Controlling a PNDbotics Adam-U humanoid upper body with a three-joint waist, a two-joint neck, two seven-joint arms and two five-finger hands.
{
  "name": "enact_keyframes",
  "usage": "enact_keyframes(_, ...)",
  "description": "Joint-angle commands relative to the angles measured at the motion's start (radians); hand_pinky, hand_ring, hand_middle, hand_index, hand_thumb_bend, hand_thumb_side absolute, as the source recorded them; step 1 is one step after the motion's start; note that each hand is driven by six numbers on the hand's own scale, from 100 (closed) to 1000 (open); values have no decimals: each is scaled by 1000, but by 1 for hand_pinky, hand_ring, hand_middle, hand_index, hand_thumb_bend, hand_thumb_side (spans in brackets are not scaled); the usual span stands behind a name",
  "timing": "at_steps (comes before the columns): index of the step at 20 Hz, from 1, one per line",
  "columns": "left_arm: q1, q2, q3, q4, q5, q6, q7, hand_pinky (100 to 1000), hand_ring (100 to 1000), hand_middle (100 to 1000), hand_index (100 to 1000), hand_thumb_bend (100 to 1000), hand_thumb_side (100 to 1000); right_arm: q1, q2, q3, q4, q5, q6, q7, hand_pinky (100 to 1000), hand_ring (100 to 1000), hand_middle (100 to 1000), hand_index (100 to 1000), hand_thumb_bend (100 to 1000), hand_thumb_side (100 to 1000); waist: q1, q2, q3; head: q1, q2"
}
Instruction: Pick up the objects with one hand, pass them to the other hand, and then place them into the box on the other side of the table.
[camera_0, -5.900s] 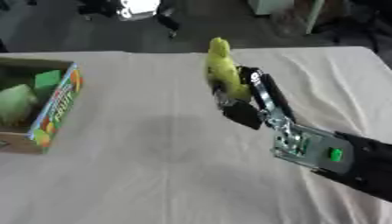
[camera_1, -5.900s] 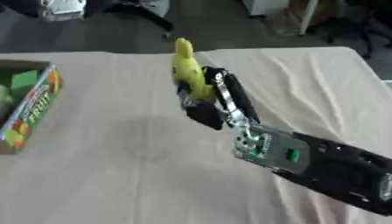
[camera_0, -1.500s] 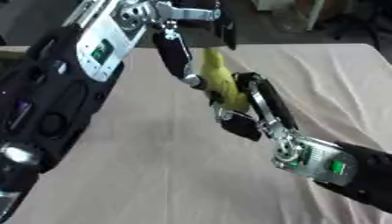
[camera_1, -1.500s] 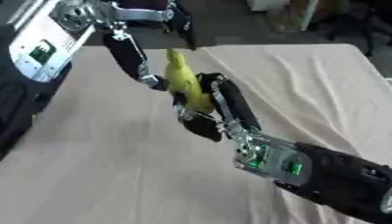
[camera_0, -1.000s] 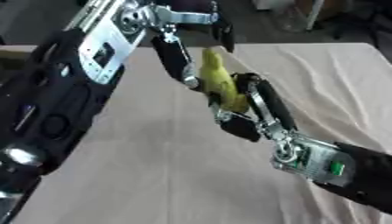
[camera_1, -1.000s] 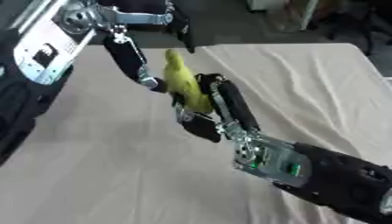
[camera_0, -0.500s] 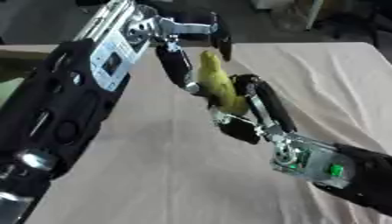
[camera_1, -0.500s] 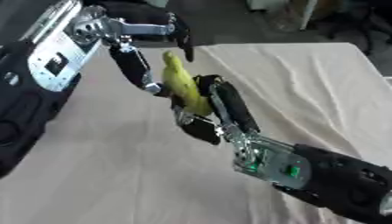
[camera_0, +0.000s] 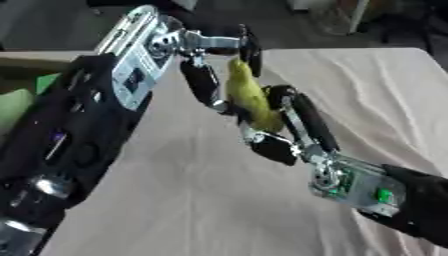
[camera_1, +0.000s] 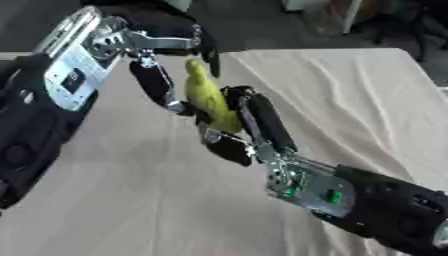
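Honestly, I can read no writing anywhere. My right hand (camera_0: 284, 127) has its fingers curled round the yellow object (camera_0: 251, 97), held above the cream-clothed surface (camera_0: 201, 200), mid-scene. My left hand (camera_0: 214, 60) brackets its top, fingers extended; dark floor lies beyond the far edge.

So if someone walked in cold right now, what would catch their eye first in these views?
The yellow pear-shaped object, held upright above mid-table, stands out first: the right hand is curled round its lower part from below right. The left hand comes in from the upper left, its fingers bracketing the top end, so a handover appears under way. The cream tablecloth fills the rest.
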Motion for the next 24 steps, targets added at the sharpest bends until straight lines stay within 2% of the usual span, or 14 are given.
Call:
enact_keyframes(1, -17, -2, 12, -1, -3, -6, -8, 824, 784, 683, 663, 376, 100, -5, -17, -4, -8, 11, 3, -5, 545, 466, 396, 487, 100, 406, -1, -12, -3, 0, -7)
enact_keyframes(3, -17, -2, 11, 5, 1, -4, -27, 816, 772, 662, 625, 311, 100, -4, -17, -4, -8, 14, 4, -6, 545, 465, 396, 487, 100, 406, -1, -11, -3, -2, -5)
enact_keyframes(6, -17, -4, 15, 9, 13, 3, -44, 800, 750, 625, 596, 161, 103, -3, -17, -3, -8, 16, 5, -7, 544, 463, 396, 486, 100, 406, 0, -11, -3, -4, -7)
enact_keyframes(9, -17, -7, 17, 9, 38, 14, -44, 793, 737, 604, 577, 100, 118, -2, -15, -3, -8, 17, 5, -8, 544, 463, 395, 486, 100, 409, -1, -10, -3, -7, -7)
enact_keyframes(12, -15, -12, 14, 11, 59, 23, -44, 793, 731, 597, 572, 100, 129, -2, -13, -3, -8, 19, 7, -8, 543, 462, 395, 485, 100, 409, -2, -10, -2, -6, -8)
enact_keyframes(18, -11, -16, 12, 19, 111, 42, -74, 775, 678, 526, 505, 100, 180, 2, -13, -3, -8, 19, 8, -11, 542, 461, 396, 487, 100, 410, -1, -9, -3, -7, 1)
enact_keyframes(20, -10, -15, 12, 20, 127, 51, -84, 754, 629, 474, 457, 100, 198, 5, -13, -3, -8, 16, 11, -17, 562, 481, 416, 514, 100, 411, -1, -8, -4, -8, 2)
enact_keyframes(22, -10, -13, 12, 19, 138, 63, -90, 742, 612, 461, 440, 100, 197, 7, -13, -6, -8, 10, 19, -30, 586, 506, 441, 549, 100, 404, -1, -8, -4, -8, 4)
enact_keyframes(24, -11, -11, 13, 15, 147, 74, -87, 728, 582, 418, 394, 100, 210, 10, -14, -8, -8, 7, 40, -47, 622, 540, 480, 601, 100, 371, -2, -8, -4, -7, 5)
